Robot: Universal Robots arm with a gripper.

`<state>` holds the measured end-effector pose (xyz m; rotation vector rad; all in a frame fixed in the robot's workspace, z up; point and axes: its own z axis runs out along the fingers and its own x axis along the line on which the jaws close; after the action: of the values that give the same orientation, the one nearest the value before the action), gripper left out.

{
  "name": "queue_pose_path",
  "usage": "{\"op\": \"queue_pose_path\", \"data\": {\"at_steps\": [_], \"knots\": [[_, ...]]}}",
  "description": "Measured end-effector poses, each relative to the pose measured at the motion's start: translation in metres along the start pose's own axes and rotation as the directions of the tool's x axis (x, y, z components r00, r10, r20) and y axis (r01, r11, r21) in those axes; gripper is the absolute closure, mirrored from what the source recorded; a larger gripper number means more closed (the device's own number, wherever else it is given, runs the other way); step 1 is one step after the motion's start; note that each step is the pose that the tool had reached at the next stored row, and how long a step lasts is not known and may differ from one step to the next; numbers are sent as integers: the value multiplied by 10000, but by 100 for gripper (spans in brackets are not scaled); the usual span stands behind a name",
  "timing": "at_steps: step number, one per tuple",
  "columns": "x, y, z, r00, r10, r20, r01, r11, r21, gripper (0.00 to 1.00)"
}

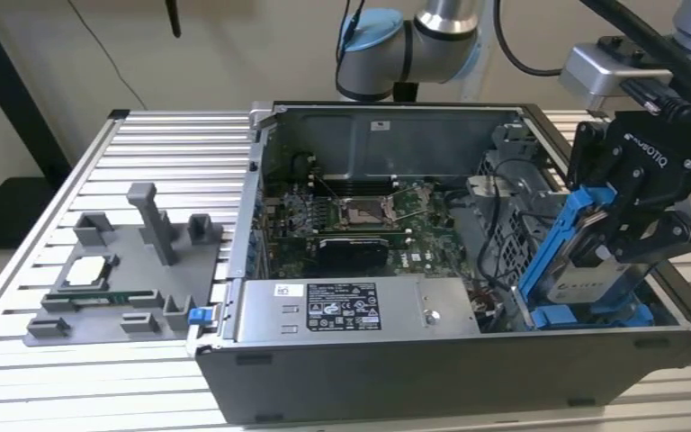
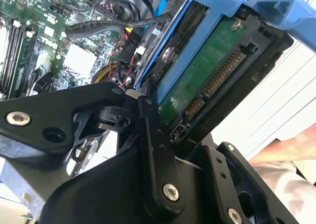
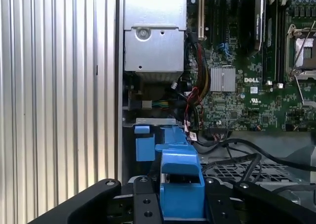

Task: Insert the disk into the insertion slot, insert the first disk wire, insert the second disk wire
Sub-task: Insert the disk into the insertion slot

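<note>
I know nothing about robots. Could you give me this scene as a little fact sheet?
Setting: open computer case on a slatted metal table
Held: the disk, clamped by the gripper
Disk pose: tilted, lower end at the insertion slot, not yet seated
Inside case: green motherboard, black cables
Beside case: grey fixture at the exterior view's left

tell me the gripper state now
gripper: shut on the disk
</note>
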<state>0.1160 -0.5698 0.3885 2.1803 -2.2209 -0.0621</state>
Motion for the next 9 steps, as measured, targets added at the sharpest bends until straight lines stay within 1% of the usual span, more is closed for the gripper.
{"op": "queue_pose_path", "data": {"at_steps": [1,2,5,9], "knots": [[0,0,0,10000,0,0,0,10000,0,100],[-1,-1,3,10000,-2,11,2,10000,1,0],[0,0,-2,10000,-1,1,1,10000,0,0],[0,3,-53,10000,1,3,-1,10000,0,0]]}}
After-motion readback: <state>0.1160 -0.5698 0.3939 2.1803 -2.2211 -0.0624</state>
